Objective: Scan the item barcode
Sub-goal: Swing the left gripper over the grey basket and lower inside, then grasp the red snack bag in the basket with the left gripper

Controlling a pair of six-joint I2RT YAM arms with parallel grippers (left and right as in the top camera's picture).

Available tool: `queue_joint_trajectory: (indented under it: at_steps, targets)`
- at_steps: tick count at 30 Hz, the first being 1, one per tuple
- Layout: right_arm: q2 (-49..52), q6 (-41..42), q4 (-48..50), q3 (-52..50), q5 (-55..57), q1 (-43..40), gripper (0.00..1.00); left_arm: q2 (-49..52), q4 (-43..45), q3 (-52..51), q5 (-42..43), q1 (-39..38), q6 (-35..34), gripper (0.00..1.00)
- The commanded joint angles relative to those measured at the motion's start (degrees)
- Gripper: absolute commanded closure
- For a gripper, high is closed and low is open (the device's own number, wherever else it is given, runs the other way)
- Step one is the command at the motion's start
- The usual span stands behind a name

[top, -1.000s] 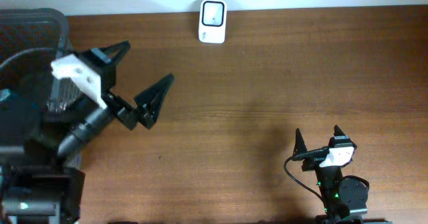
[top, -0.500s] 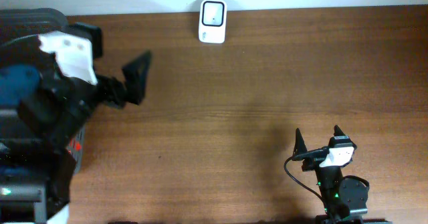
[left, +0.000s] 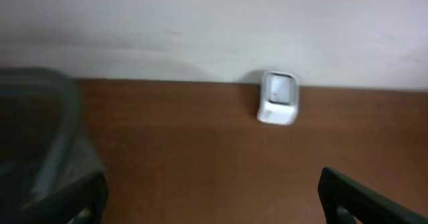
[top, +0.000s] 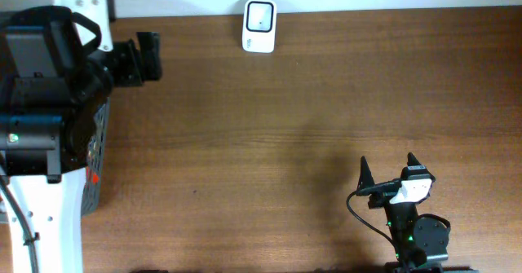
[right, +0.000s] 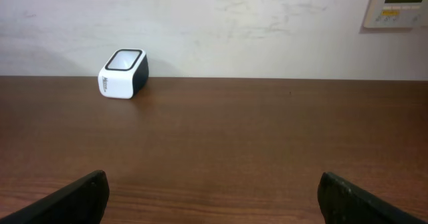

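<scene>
A white barcode scanner [top: 259,26] with a dark window stands at the table's back edge; it also shows in the left wrist view [left: 277,98] and the right wrist view [right: 124,65]. The item is in view in every frame. My left gripper [top: 145,57] is raised at the far back left, over the basket's corner, well left of the scanner. In its own view the left gripper [left: 214,207] is open and holds nothing. My right gripper [top: 387,164] rests near the front right, facing the scanner from far off. Seen from the wrist, it [right: 214,200] is open and empty.
A dark mesh basket [top: 96,147] stands at the table's left edge under my left arm, blurred in the left wrist view [left: 40,137]. A pale wall runs behind the table, with a wall panel [right: 398,3] at the upper right.
My left arm has swung down and back to the left, from over the table toward the basket's back corner, its jaws still open. The right arm has not moved.
</scene>
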Motion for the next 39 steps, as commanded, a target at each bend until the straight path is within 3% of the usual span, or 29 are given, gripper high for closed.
queue_joint_trajectory:
  at_steps: [1, 4, 8, 16, 33, 39]
  targets:
    - [-0.28, 0.02, -0.42, -0.31, 0.70, 0.37, 0.01, -0.46, 0.31, 0.96, -11.91, 3.98, -7.98, 0.02]
    - [-0.28, 0.02, -0.42, -0.31, 0.70, 0.37, 0.01, -0.46, 0.31, 0.96, -18.51, 9.31, -15.67, 0.02]
    - [-0.28, 0.02, -0.42, -0.31, 0.68, 0.37, 0.01, -0.26, -0.70, 0.94, -18.78, 19.54, -26.53, 0.02]
    - [-0.28, 0.02, -0.42, -0.31, 0.70, 0.37, 0.02, 2.36, -4.81, 0.76, -18.80, 26.53, -27.08, 0.02]
    - [-0.28, 0.02, -0.42, -0.31, 0.70, 0.37, 0.02, 21.66, -12.81, 0.76, -19.56, 26.82, -27.10, 0.02]
    - [-0.28, 0.02, -0.42, -0.31, 0.68, 0.37, 0.01, 22.10, -17.18, 0.66, -19.34, 31.71, -35.91, 0.02]
